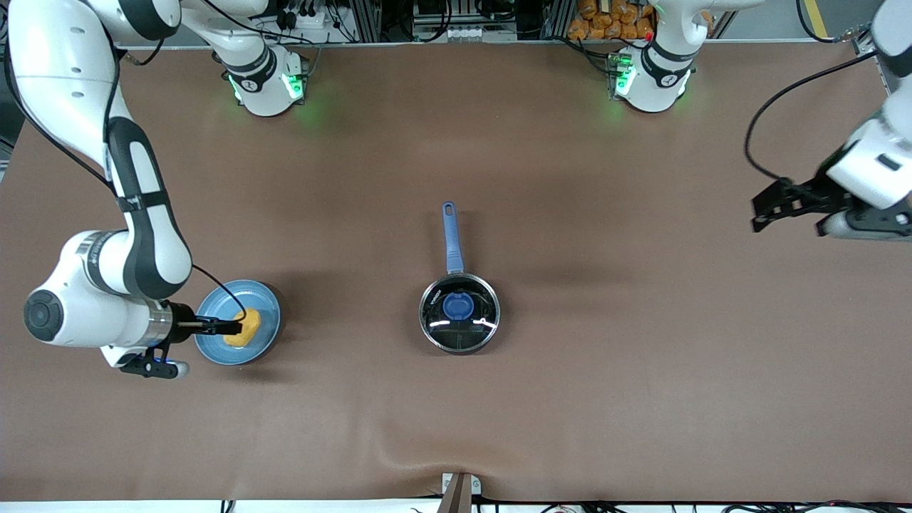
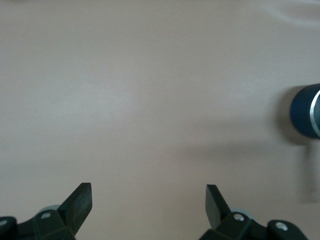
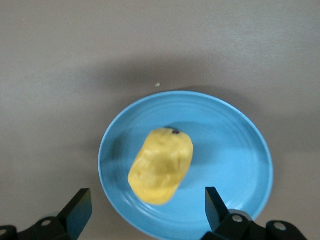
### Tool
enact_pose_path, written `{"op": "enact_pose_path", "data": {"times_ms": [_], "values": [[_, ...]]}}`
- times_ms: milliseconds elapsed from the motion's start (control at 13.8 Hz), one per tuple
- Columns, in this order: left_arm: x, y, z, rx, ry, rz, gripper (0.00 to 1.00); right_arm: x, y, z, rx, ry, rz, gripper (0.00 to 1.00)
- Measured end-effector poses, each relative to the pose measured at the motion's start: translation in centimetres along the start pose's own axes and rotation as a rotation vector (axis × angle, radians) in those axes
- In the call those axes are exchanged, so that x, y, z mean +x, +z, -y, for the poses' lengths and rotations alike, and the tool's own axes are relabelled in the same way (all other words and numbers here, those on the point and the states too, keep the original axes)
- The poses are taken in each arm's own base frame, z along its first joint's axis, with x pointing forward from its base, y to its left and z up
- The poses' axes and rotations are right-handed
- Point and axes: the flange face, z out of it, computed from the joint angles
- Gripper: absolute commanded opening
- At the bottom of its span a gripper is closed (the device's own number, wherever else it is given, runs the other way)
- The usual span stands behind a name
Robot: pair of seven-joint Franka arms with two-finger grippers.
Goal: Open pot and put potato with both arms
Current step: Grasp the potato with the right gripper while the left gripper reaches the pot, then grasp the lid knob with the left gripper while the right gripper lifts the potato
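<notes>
Hovering over the flat light-blue plate [image 1: 214,349] at its own end of the table, the right gripper [image 1: 229,327] is holding its fingers spread wide, with the small yellow-orange bumpy potato [image 3: 161,165] lying on the plate directly below and between them, not yet pinched. The left gripper [image 1: 773,209] is hanging over bare brown table [image 1: 613,399] at the other end, fingers likewise spread and holding nothing, well apart from the small round black saucepan with a steel rim and long blue handle [image 1: 459,313], which is sitting mid-table between the two tools; that arm is moving in toward the pot.

Judging by how things are lying, the task is barely getting started: the glass lid with its blue knob [image 1: 457,306] is sitting on the pot, so the opening is still to do, and the potato is resting on its plate, ungrasped. Left to do are lifting the lid away (seemingly the left arm's job), closing on the potato, carrying it over and dropping it in.

From the left wrist view only a sliver of the pot's dark wall [image 2: 306,111] is showing at the frame's edge, the rest being cut off. In the front view the right gripper's fingertips are overlapping the potato, so their height above it is hard to make out, and glare on the lid is hiding whatever is inside the pot
</notes>
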Motion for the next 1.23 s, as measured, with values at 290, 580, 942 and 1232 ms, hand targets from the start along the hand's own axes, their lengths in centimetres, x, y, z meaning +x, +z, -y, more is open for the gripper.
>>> {"op": "enact_pose_path", "data": {"times_ms": [290, 580, 942, 1232], "values": [[1.4, 2.2, -7.0, -0.015, -0.039, 0.022, 1.00, -0.7, 3.4, -0.4, -0.004, 0.023, 0.002, 1.00], [3.1, 5.5, -13.3, -0.025, -0.116, 0.042, 1.00, -1.2, 4.8, -0.6, -0.007, 0.032, 0.001, 1.00], [4.0, 10.5, -22.8, -0.075, -0.206, -0.007, 1.00, -2.1, 6.9, -0.5, -0.005, 0.039, -0.009, 1.00], [3.0, 15.3, -29.0, -0.110, -0.253, -0.024, 1.00, -2.2, 6.8, 0.0, -0.003, 0.034, -0.010, 0.36]]}}
